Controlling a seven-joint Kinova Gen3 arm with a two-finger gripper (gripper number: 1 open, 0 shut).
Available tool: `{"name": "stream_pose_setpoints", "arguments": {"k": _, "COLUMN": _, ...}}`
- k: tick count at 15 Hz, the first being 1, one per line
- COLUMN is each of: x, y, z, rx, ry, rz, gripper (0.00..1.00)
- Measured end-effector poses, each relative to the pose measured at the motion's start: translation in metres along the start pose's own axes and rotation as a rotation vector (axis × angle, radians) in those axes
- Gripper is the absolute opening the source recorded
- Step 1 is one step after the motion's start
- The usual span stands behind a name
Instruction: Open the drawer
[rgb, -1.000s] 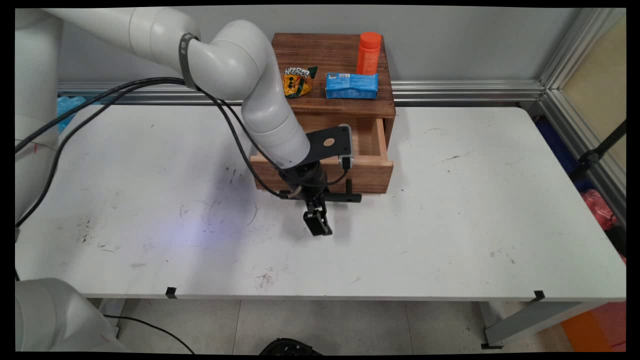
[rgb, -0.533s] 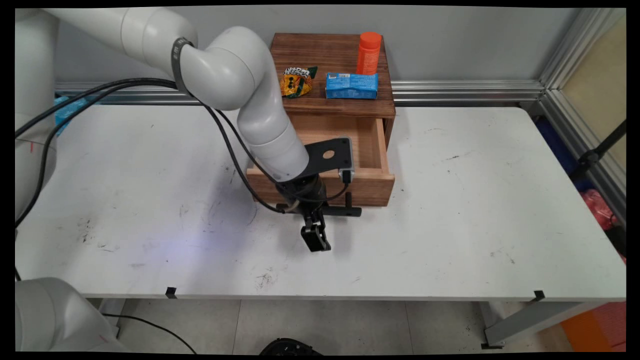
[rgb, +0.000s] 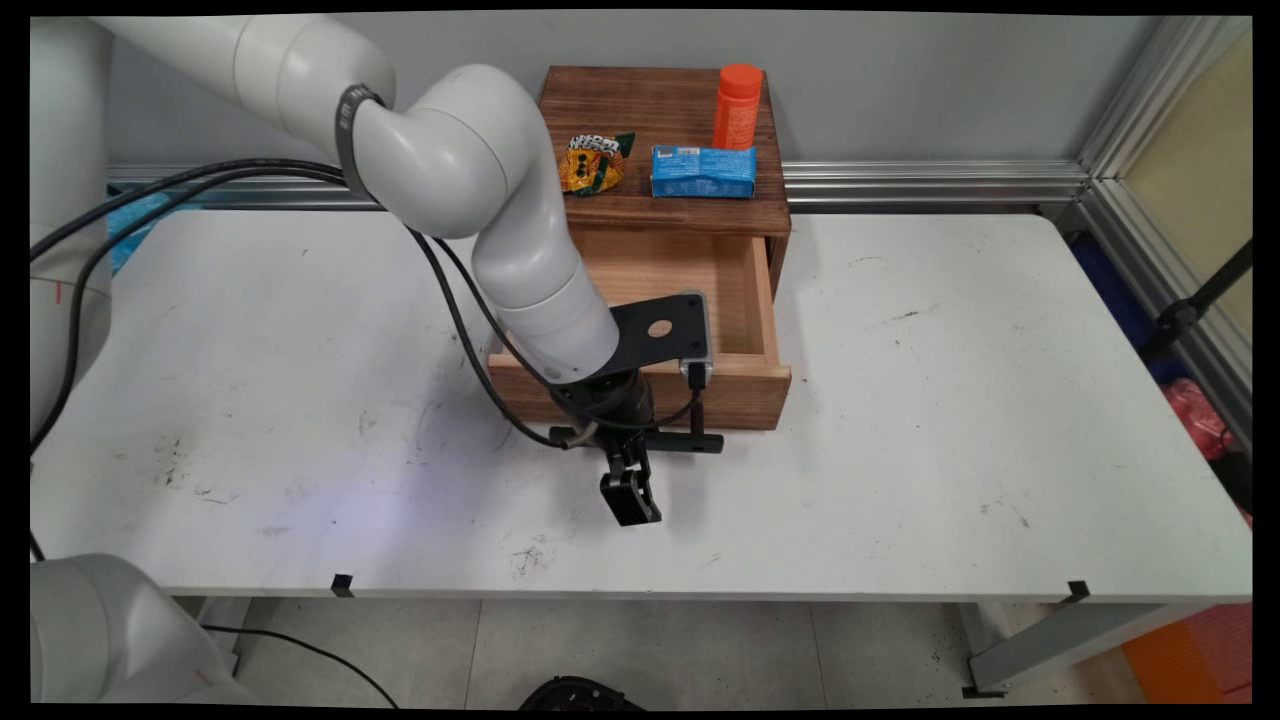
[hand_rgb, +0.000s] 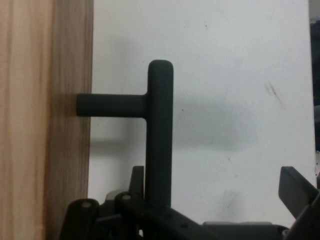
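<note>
sliding drawer (rgb: 735, 385) farther out

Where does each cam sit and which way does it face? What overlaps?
Main view: fixed above the table's near side, looking down across the white table to the wall; shows the white arm and cables.
Hand view: on the hand, looking along the jaws at the black handle and drawer front; shows the black linkage, jaws apart.
Shared: handle, drawer front, table surface.
</note>
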Motion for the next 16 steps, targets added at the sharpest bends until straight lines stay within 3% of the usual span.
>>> {"name": "stream_pose_setpoints", "arguments": {"k": 16, "x": 0.014, "y": 0.013, "z": -0.010, "rx": 0.108, "ry": -0.037, "rz": -0.012, "gripper": 1.00}}
